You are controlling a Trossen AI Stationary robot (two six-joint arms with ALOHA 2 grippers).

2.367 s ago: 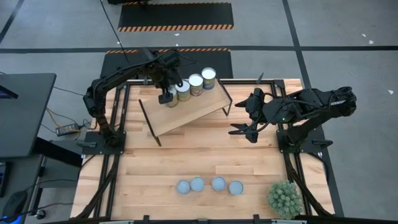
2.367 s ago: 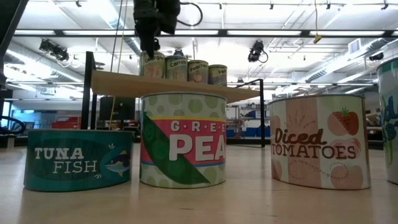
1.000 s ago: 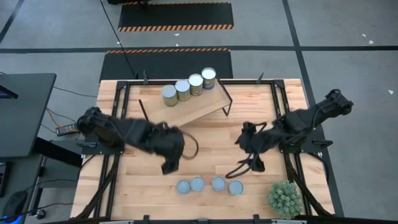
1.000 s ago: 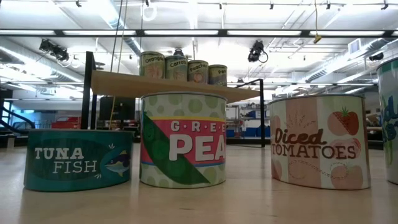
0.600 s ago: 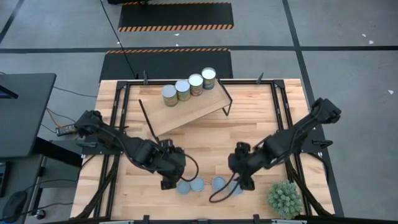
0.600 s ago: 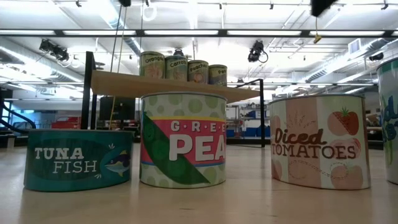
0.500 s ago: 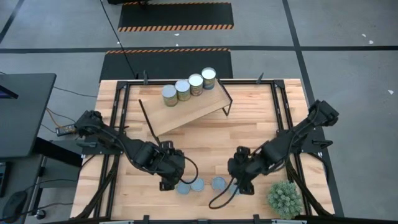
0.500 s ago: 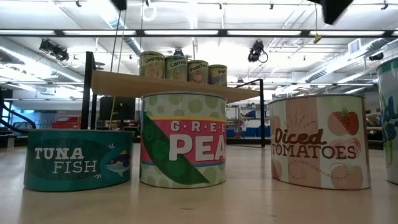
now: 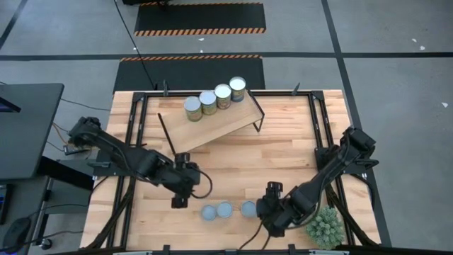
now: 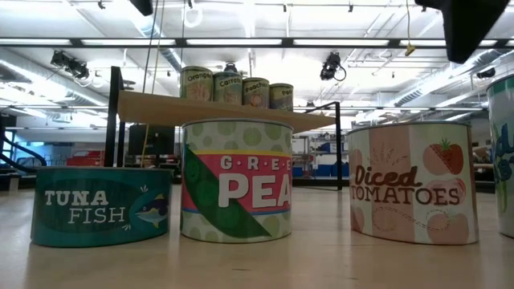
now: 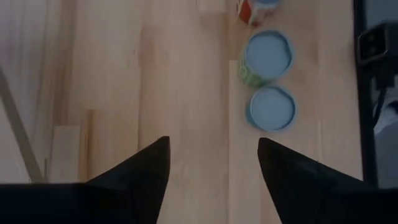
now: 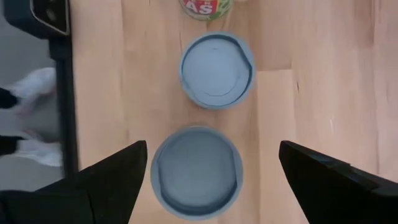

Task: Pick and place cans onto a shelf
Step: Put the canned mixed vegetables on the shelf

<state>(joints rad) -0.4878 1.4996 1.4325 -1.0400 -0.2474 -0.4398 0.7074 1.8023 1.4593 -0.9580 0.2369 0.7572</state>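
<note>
a: table (image 9: 297, 152) layout?
b: shelf (image 9: 212, 124) sits tilted at the far side, four cans (image 9: 215, 98) in a row along its far edge. blue-grey topped cans (image 9: 225, 210) in a row near the front edge; three show in the high view. the right arm covers the spot beside them. plant (image 9: 325, 226) at the front right corner.
a: left arm?
b: stretched low across the table from the left side. left gripper (image 9: 178, 201) points down over bare wood, just left of the front row. wrist view shows its fingers (image 11: 140, 171) apart with nothing between them, and two blue-grey tops beyond.
a: right arm?
b: folded down from the right edge. right gripper (image 9: 272, 216) hangs over the right end of the front row. fingers (image 12: 112, 174) spread wide, straddling one blue-grey top (image 12: 196, 170) from above, not touching as far as i can tell. not gripping anything.
</note>
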